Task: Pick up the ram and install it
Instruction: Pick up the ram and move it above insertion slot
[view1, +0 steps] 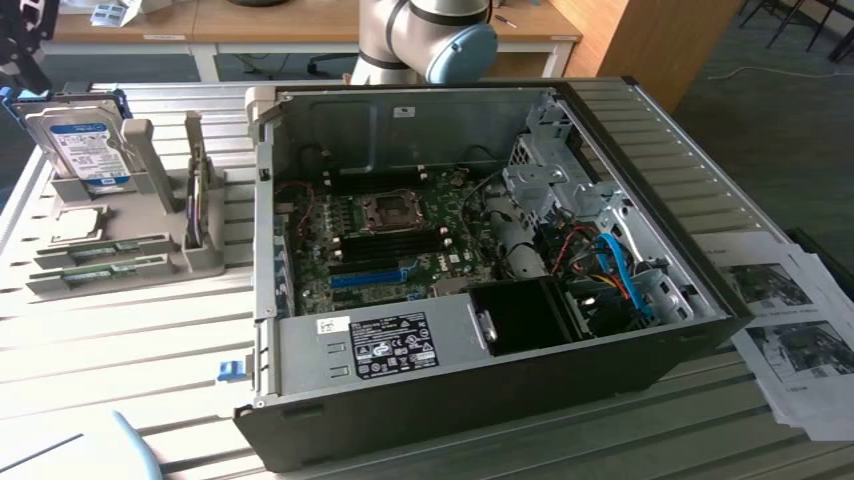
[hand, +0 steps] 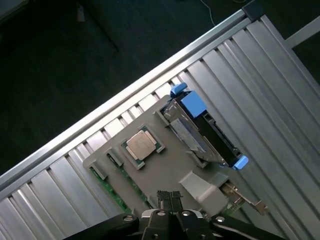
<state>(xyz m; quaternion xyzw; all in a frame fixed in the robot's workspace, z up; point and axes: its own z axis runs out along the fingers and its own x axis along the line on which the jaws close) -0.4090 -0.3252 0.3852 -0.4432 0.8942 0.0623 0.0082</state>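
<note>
Two green ram sticks (view1: 110, 249) stand on edge in the slots of a grey holder (view1: 158, 180) at the exterior view's left, beside the open computer case (view1: 441, 400). In the wrist view my gripper (hand: 169, 196) hangs above that holder (hand: 170, 170), its dark fingertips pressed together with nothing between them. A green edge of the ram (hand: 111, 194) shows in the holder close beside the fingertips. The arm's elbow (view1: 427, 40) stands behind the case.
On the holder also sit a silver hard drive (view1: 80, 145) in a blue caddy (hand: 192, 104), a processor chip (hand: 142, 146) and an upright card (view1: 198, 200). The motherboard (view1: 380, 235) has a blue slot (view1: 367, 277). Papers (view1: 787, 320) lie at the exterior view's right. The slatted table's edge (hand: 150, 80) runs near the holder.
</note>
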